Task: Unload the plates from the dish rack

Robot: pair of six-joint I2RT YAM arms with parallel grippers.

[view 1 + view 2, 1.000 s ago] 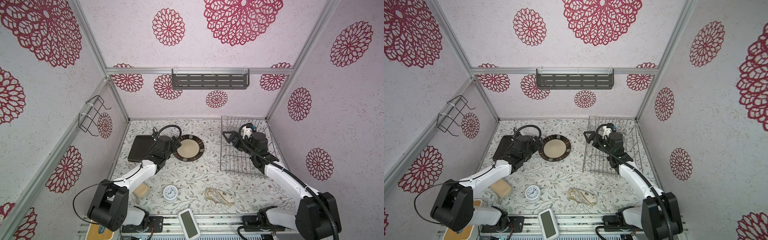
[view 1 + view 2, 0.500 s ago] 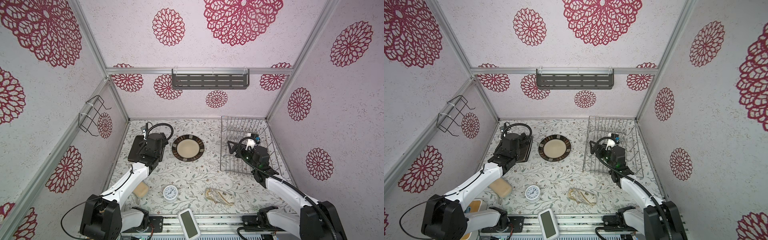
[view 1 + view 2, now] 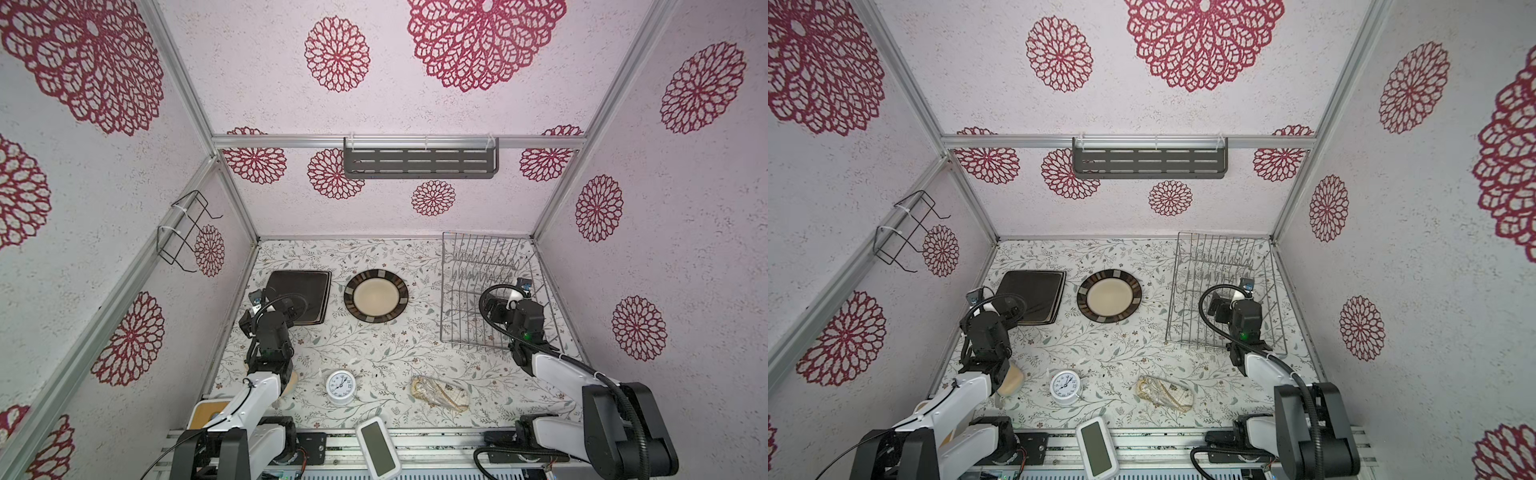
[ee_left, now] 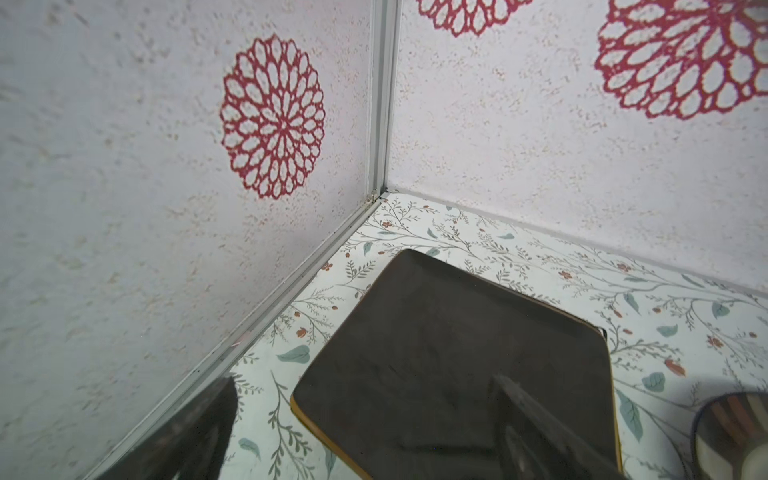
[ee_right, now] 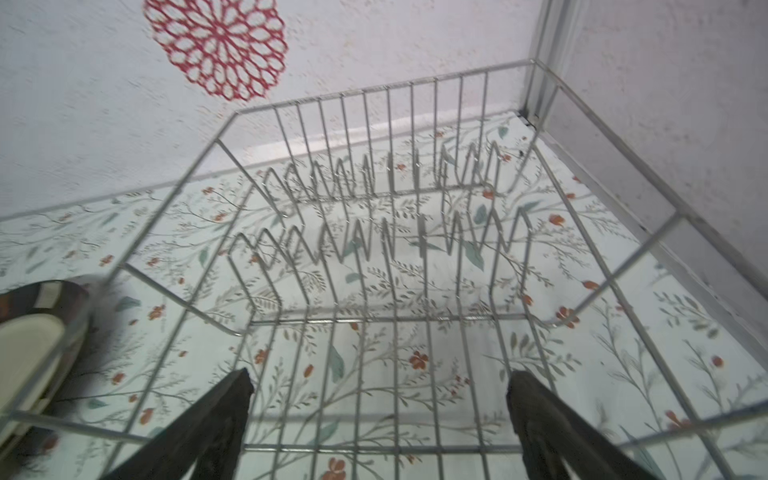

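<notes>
The silver wire dish rack (image 3: 486,266) (image 3: 1217,259) stands at the back right, and no plate stands between its tines (image 5: 374,245). A stack of dark brown square plates (image 3: 301,291) (image 3: 1036,291) (image 4: 457,353) lies flat at the back left. Beside it lies a round cream plate with a brown-striped rim (image 3: 376,296) (image 3: 1109,295) (image 5: 29,345). My left gripper (image 3: 293,309) (image 4: 362,381) hangs open over the near edge of the square plates, holding nothing. My right gripper (image 3: 496,309) (image 5: 382,376) is open and empty above the rack's near half.
A small white clock (image 3: 340,386), a crinkled packet (image 3: 439,397) and a white handheld device (image 3: 376,446) lie near the front. A beige block (image 3: 1011,380) sits under the left arm. A grey slotted shelf (image 3: 419,158) and a black wire holder (image 3: 187,232) hang on the walls.
Both arms have drawn back toward the front. The left gripper left the round plate's side for the square plates' near edge. The right gripper retreated over the rack. Both stayed open.
</notes>
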